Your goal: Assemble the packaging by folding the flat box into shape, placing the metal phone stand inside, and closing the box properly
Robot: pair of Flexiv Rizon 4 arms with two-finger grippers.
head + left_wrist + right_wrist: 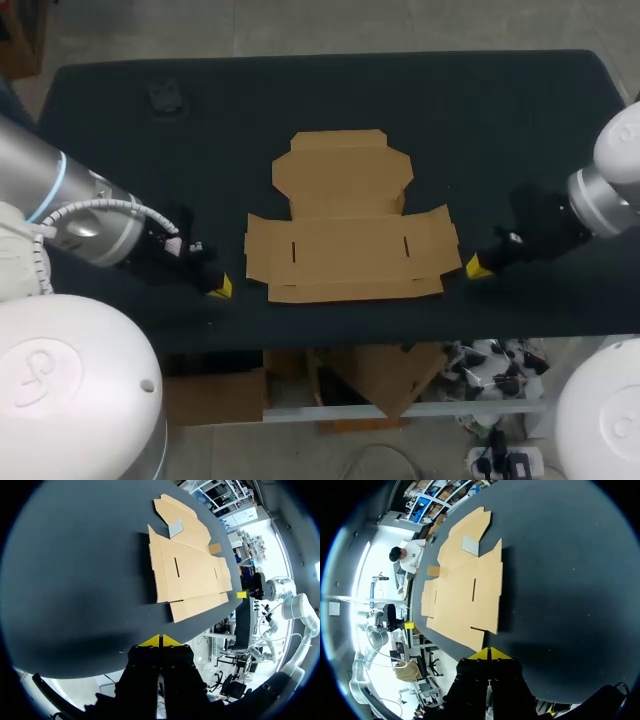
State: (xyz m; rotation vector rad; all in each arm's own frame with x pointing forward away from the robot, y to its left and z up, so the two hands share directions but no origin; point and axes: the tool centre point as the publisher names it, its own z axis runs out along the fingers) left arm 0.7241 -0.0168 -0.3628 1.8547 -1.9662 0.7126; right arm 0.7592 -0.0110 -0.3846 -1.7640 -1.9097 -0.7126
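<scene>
The flat cardboard box [345, 225] lies unfolded in the middle of the black table; it also shows ahead of both grippers as the flat box [190, 570] and the flat box [465, 595]. A small grey patch [176, 528] shows on it near a crease; I cannot tell what it is. My left gripper [220, 287] is shut and empty, just left of the box's front corner, its tips together [161, 640]. My right gripper [478, 267] is shut and empty too, just right of the box [490, 653]. A small dark object [165, 97], maybe the phone stand, sits at the back left.
The black table [520, 130] runs wide to the back and to both sides of the cardboard. Its front edge passes close below both grippers.
</scene>
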